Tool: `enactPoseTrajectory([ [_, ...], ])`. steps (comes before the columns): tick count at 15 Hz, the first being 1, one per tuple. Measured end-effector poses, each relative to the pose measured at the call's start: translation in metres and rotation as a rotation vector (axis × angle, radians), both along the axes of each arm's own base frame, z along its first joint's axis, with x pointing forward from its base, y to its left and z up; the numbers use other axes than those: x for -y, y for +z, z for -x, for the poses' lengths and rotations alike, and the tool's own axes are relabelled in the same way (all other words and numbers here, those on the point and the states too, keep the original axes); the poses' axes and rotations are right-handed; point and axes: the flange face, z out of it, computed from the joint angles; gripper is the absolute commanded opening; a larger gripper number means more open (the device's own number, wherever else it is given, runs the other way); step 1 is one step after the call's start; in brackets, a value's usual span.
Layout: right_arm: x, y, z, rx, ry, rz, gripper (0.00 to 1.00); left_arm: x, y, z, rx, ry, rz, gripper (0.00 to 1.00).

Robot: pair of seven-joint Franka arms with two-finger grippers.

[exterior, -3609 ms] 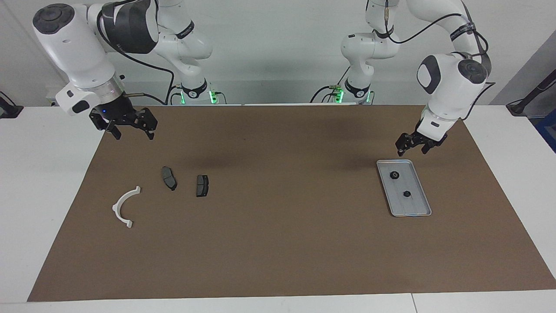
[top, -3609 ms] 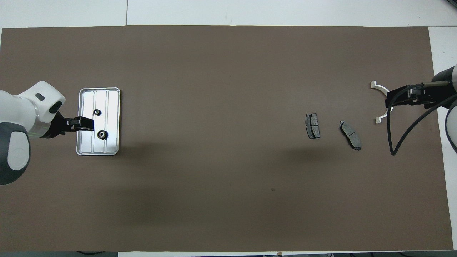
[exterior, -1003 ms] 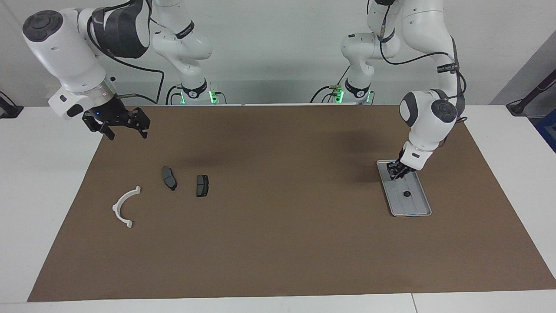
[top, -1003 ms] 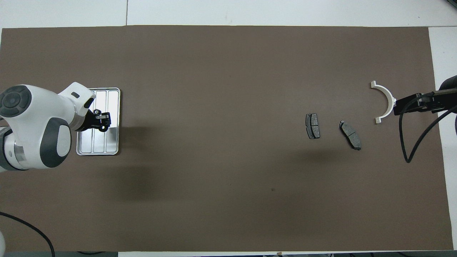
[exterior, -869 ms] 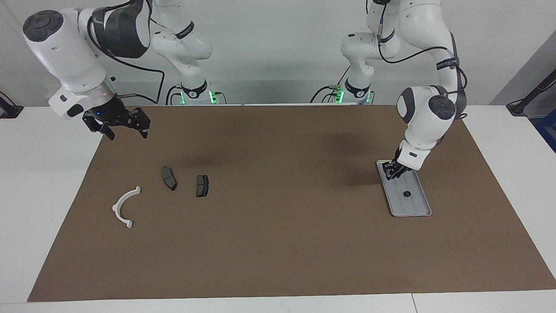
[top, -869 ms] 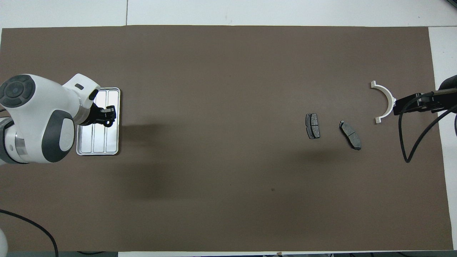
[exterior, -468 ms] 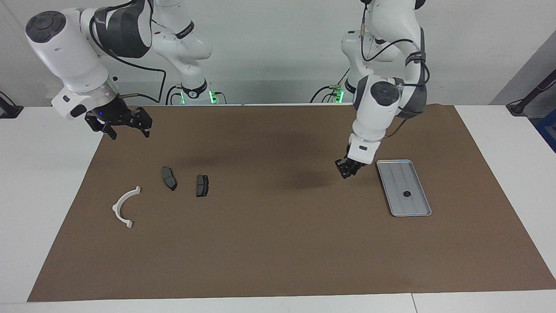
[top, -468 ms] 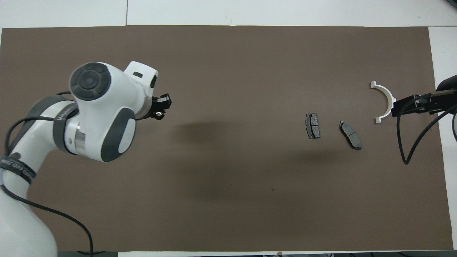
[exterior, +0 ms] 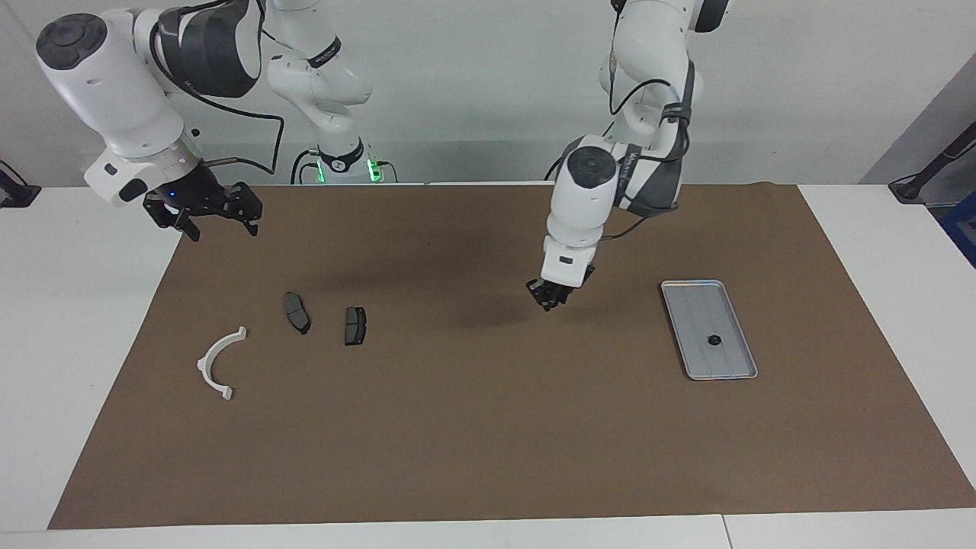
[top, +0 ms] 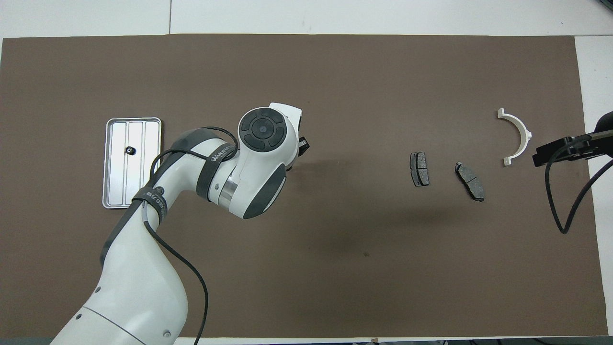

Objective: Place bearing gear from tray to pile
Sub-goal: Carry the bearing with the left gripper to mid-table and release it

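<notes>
The left pincer hung over the middle of the brown mat, between the tray and the pile, its fingers drawn nearly together; whether a gear sat between them could not be made out. One small black bearing gear lay on the tray at the left arm's end of the counter. The pile, two dark brake pads and a white arc bracket, lay toward the right arm's end. The right pincer waited with fingers wide apart above the mat's edge. Such a gear looked hard, light and toothed; a pinch across its rim would likely hold best.
</notes>
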Motion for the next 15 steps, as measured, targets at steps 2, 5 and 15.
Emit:
enactPoseTrajectory([
  [2, -0.003, 0.002, 0.003, -0.011, 0.017, -0.002, 1.0, -0.002, -0.009, 0.0, -0.008, 0.002, -0.008, 0.2],
  [5, -0.012, 0.004, 0.004, -0.015, 0.035, -0.002, 1.0, -0.004, -0.014, 0.002, -0.009, 0.004, -0.009, 0.2],
  [15, -0.047, 0.005, 0.004, -0.013, 0.084, 0.0, 1.0, -0.008, -0.027, 0.013, -0.022, -0.006, -0.028, 1.0],
])
